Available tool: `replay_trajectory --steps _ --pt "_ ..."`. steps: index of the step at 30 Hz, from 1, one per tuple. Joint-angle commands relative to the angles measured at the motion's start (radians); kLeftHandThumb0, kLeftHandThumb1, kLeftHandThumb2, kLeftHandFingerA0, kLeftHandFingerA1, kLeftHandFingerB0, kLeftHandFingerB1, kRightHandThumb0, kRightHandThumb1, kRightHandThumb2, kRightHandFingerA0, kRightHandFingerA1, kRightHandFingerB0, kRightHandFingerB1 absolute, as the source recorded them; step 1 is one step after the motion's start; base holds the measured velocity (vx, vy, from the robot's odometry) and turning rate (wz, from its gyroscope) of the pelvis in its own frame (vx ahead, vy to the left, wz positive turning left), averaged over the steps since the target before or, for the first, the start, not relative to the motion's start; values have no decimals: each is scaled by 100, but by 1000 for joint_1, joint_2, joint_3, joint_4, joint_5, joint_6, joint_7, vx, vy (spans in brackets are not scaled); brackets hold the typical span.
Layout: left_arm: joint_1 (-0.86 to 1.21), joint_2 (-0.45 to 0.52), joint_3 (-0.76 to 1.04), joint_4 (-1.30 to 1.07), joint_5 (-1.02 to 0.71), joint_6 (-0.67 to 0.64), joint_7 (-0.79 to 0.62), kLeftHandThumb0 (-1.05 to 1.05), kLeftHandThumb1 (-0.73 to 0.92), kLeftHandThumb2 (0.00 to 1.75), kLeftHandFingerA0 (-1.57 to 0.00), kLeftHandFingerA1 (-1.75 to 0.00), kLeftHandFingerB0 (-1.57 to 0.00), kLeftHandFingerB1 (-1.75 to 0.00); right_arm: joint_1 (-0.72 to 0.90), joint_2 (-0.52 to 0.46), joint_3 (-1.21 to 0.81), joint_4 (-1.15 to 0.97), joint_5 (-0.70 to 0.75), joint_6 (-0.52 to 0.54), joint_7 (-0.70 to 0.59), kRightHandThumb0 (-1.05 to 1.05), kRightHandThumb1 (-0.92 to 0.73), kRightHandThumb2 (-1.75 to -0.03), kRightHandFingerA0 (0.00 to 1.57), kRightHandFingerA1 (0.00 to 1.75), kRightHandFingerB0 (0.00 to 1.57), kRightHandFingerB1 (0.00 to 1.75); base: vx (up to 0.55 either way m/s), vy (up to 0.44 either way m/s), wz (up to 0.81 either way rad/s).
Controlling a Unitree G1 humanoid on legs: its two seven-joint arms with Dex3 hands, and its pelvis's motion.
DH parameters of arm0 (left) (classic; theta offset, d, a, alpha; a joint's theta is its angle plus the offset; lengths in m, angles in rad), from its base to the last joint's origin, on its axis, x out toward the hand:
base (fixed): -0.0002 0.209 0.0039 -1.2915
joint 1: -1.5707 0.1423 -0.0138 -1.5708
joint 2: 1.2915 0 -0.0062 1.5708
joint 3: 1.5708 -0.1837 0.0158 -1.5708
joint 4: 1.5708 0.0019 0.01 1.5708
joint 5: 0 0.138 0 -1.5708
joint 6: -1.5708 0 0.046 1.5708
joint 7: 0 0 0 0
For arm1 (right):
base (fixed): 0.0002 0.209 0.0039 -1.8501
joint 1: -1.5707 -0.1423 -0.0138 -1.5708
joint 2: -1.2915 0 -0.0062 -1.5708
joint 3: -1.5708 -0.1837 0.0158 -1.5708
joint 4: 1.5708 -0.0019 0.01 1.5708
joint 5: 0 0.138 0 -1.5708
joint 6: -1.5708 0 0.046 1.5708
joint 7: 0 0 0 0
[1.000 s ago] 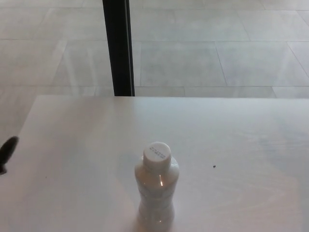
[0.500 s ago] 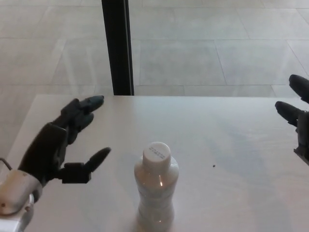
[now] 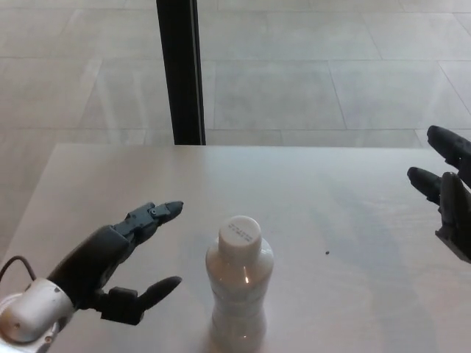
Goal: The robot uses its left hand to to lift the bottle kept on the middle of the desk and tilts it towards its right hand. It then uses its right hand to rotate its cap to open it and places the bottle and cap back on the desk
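A white plastic bottle stands upright on the pale desk, its white cap screwed on. To the bottle's left my left hand hovers open, thumb below and fingers stretched toward the bottle, a short gap away and not touching it. My right hand shows at the right edge, open, far from the bottle and holding nothing.
A black vertical post rises behind the desk's far edge. Beyond it lies a tiled floor. A tiny dark speck marks the desk right of the bottle.
My left hand has dropped lower and moved nearer the bottle. The right hand has come slightly further into view. The bottle has not moved.
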Motion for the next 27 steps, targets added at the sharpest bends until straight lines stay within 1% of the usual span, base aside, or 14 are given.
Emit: replay_trajectory --steps 1,8,12,14,15,17,21,24,25,26,27 --pt "-2 48 -27 -7 32 71 -77 -95 68 61 0 0 0 0 15 -5 -24 -9 -17 20 -13 -72 -86 -67 27 46 25 29 0 0 0" --pt "8 18 -59 11 50 48 -73 -100 65 60 0 0 0 0 24 4 -10 -13 -45 18 -13 -72 -84 -66 30 47 27 30 0 0 0" --pt "17 -10 -61 -4 50 69 -63 -100 64 60 0 0 0 0 27 13 -9 -10 -50 16 -14 -72 -84 -66 29 47 27 30 0 0 0" --pt "32 -37 -51 -13 39 68 -46 -100 63 60 0 0 0 0 30 14 -4 -9 -62 8 -16 -72 -85 -66 29 47 27 30 0 0 0" --pt "58 -70 -38 -25 22 59 -24 -97 61 59 0 0 0 0 30 19 -3 -10 -64 8 -20 -72 -84 -66 29 47 27 30 0 0 0" --pt "85 -99 -31 -18 32 16 -7 -97 62 59 0 0 0 0 29 25 -2 -9 -64 9 -21 -72 -84 -66 29 47 27 30 0 0 0" --pt "112 -135 -23 -8 52 -9 20 -99 61 59 0 0 0 0 19 29 5 -5 -75 8 -20 -72 -84 -66 27 47 27 30 0 0 0" --pt "124 -144 -22 -2 58 -17 22 -99 61 59 0 0 0 0 21 31 5 -12 -76 10 -19 -73 -84 -66 26 47 27 30 0 0 0" --pt "131 -146 -24 -4 64 -17 26 -100 49 80 0 0 0 0 20 32 4 -9 -78 7 -18 -74 -84 -66 27 48 27 31 0 0 0" --pt "138 -148 -26 -7 69 -9 29 -101 61 59 0 0 0 0 20 32 4 -8 -81 6 -19 -74 -84 -66 27 47 28 31 0 0 0" --pt "147 -149 -23 -5 59 -10 19 -101 60 59 0 0 0 0 20 34 3 -9 -80 7 -20 -75 -84 -65 27 47 27 32 0 0 0"
